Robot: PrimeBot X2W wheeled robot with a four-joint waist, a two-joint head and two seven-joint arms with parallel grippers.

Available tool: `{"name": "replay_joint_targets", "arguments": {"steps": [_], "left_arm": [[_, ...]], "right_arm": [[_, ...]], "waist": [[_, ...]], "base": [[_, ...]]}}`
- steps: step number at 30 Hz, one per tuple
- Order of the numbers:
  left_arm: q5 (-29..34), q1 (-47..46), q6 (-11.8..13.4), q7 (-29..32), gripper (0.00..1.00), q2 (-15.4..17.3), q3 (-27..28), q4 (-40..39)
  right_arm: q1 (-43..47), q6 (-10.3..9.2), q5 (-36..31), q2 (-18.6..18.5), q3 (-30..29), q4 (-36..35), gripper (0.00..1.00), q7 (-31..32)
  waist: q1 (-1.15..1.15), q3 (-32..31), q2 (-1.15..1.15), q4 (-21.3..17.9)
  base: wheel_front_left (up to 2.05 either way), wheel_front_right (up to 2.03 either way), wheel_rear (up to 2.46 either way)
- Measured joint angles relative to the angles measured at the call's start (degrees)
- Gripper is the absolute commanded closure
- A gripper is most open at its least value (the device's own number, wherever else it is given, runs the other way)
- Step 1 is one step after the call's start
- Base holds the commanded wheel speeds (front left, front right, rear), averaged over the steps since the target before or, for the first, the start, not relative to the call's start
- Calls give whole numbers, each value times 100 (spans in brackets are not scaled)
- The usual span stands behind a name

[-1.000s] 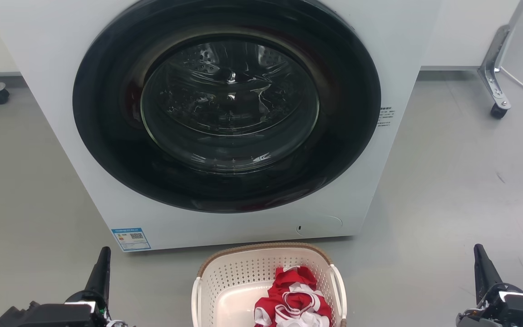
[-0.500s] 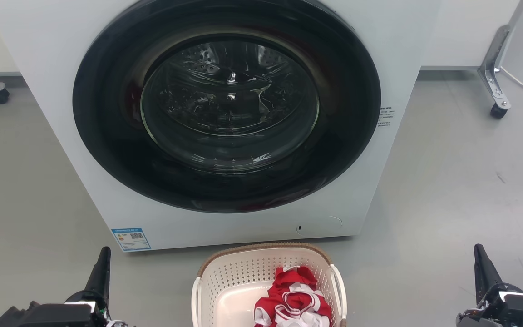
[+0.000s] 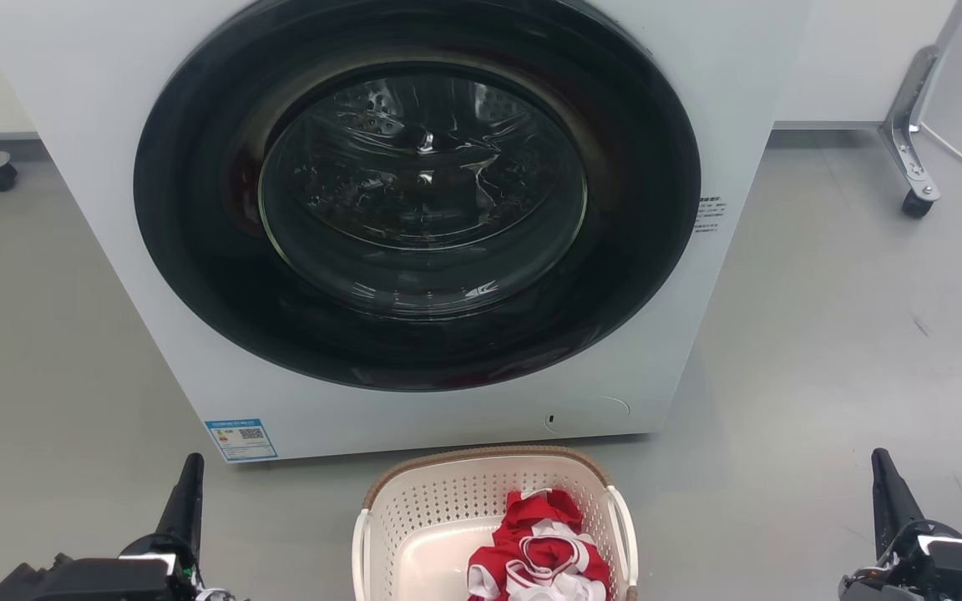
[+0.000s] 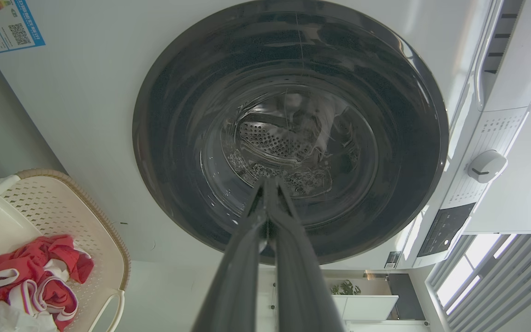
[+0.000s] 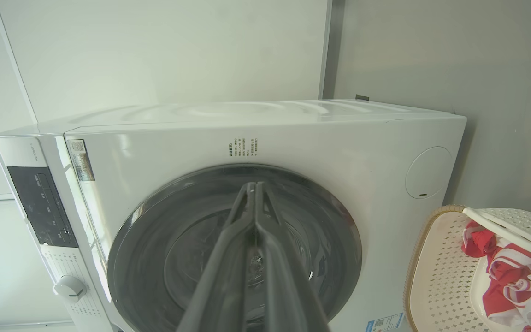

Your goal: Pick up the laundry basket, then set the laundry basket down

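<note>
while the laundry basket (image 3: 448,505) sat on the grey floor (image 3: 823,351) just in front of the white washing machine (image 3: 748,83), its perforated cream walls and brown woven-look rim held crumpled red-and-white clothes (image 3: 541,551). left gripper (image 4: 267,185) and right gripper (image 5: 253,186), well apart from it, were pressed closed, empty.

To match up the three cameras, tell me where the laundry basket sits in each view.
Head view: the laundry basket is at bottom centre, cut off by the bottom edge.
Left wrist view: the basket fills the lower left corner.
Right wrist view: the basket is in the lower right corner, cut off by the right edge.
Shared landmark: the washing machine's round dark door, close to the basket in all three.
</note>
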Motion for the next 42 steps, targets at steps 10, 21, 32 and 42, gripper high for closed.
{"name": "replay_joint_targets", "arguments": {"steps": [10, 21, 32, 42], "left_arm": [[0, 0, 0, 0, 100, 0, 0, -1], [0, 0, 0, 0, 100, 0, 0, -1], [0, 0, 0, 0, 100, 0, 0, -1], [0, 0, 0, 0, 100, 0, 0, -2]], "right_arm": [[0, 0, 0, 0, 0, 0, 100, 0], [0, 0, 0, 0, 0, -1, 100, 0], [0, 0, 0, 0, 0, -1, 100, 0], [0, 0, 0, 0, 0, -1, 100, 0]], "waist": [[0, 0, 0, 0], [0, 0, 0, 0], [0, 0, 0, 0], [0, 0, 0, 0]], "base": [[0, 0, 0], [0, 0, 0], [0, 0, 0], [0, 0, 0]]}}
